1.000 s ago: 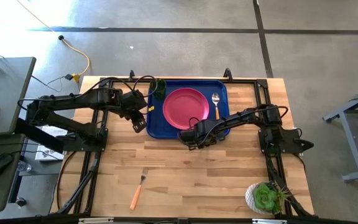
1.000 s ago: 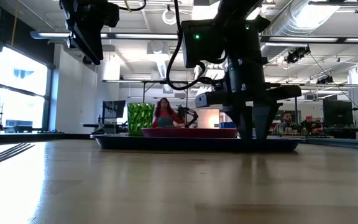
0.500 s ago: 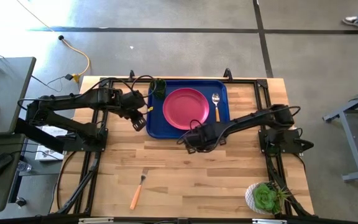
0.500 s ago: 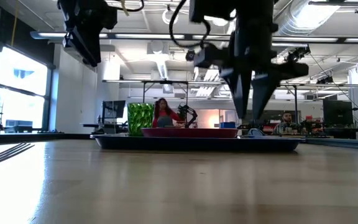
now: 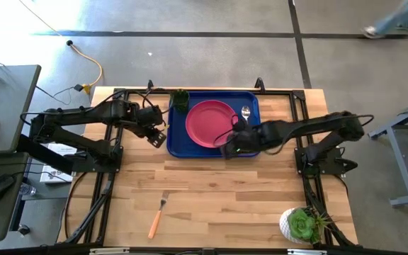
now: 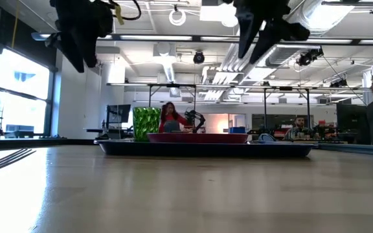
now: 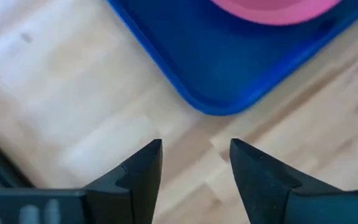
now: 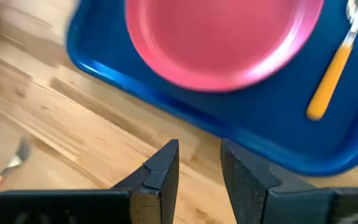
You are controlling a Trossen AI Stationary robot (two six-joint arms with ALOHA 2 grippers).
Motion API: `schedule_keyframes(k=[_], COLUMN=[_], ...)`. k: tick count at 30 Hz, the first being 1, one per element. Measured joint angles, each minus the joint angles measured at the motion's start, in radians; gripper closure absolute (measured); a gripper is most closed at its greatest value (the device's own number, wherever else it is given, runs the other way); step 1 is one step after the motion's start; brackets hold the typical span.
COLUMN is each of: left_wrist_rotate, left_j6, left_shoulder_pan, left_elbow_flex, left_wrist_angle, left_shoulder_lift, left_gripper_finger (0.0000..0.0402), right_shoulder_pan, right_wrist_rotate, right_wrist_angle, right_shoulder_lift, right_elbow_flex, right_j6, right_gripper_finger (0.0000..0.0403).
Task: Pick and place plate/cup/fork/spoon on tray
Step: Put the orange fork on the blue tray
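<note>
Table status: plate (image 5: 211,122), spoon (image 5: 246,117), cup (image 5: 180,98) on tray (image 5: 176,138); my right end effector (image 5: 231,145) lifted away empty, slightly open, left end effector (image 5: 159,134) idle open, fork (image 5: 157,217) remains.

Trays: one blue tray (image 5: 178,139) is counted.
Plates: one pink plate (image 5: 210,122) is seen.
Cups: one green cup (image 5: 180,98) is counted.
Spoons: one orange-handled spoon (image 5: 246,118) is spotted.
Forks: one orange-handled fork (image 5: 157,216) is counted.
Potted plants: one succulent (image 5: 302,225) is seen.
Grippers: two are counted, the left gripper (image 5: 159,136) and the right gripper (image 5: 231,144).
People: three are made out beyond the table.
</note>
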Motion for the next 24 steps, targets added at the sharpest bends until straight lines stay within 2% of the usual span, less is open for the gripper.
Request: schedule_keyframes(k=[5, 11, 19, 24], left_wrist_rotate=[0.034, 0.035, 0.007, -0.006], left_j6=[-0.127, -0.335, -0.7, -0.867], left_shoulder_pan=[-0.08, -0.236, -0.469, -0.586], left_elbow_flex=[0.0, 0.0, 0.0, 0.0], left_wrist_angle=[0.004, 0.004, 0.004, 0.016], left_shoulder_lift=[0.0, 0.0, 0.022, 0.078], left_gripper_finger=[0.0215, 0.0219, 0.022, 0.022], right_shoulder_pan=[-0.029, -0.067, -0.108, -0.129], right_wrist_rotate=[0.042, 0.064, 0.06, 0.041], right_wrist_angle=[-0.011, -0.043, -0.068, -0.067], right_shoulder_lift=[-0.111, -0.199, -0.23, -0.231], right_elbow_flex=[0.0, 0.001, 0.001, 0.001], right_j6=[-0.124, -0.248, -0.36, -0.424], right_gripper_finger=[0.0293, 0.0293, 0.0293, 0.0293])
